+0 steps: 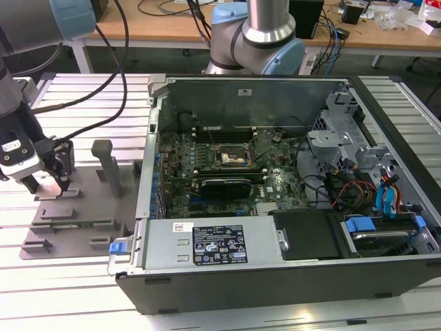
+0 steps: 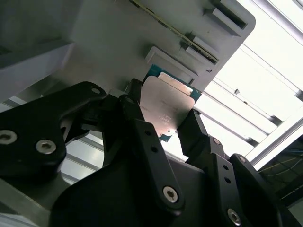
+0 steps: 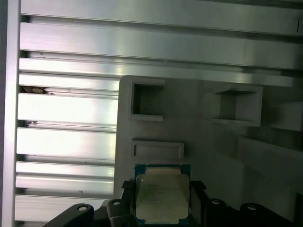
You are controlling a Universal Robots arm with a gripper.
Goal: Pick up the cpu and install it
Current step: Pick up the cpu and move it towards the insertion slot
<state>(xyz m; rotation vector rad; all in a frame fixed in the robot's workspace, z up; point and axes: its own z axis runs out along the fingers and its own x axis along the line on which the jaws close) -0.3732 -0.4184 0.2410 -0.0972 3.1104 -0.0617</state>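
The cpu [image 2: 166,105], a small square chip with a silvery top and green edge, sits between my gripper's [image 2: 163,113] two black fingers [image 2: 195,133], which press on its opposite sides. In the first wrist view the cpu [image 3: 162,196] shows just over the grey fixture plate [image 3: 203,127], by a small raised block. In the exterior view my gripper [image 1: 47,185] is at the exterior view's left, over the far-left part of the fixture plate [image 1: 86,207]. The black socket with its metal frame [image 1: 231,157] lies on the green motherboard inside the open computer case [image 1: 207,89].
An upright grey post [image 1: 105,165] rises from the fixture plate between my gripper and the case. The case holds a power supply [image 1: 213,241], drive cages and cables [image 1: 358,186]. Ribbed aluminium table slats [image 3: 66,142] surround the plate. The arm's base [image 1: 258,34] stands behind the case.
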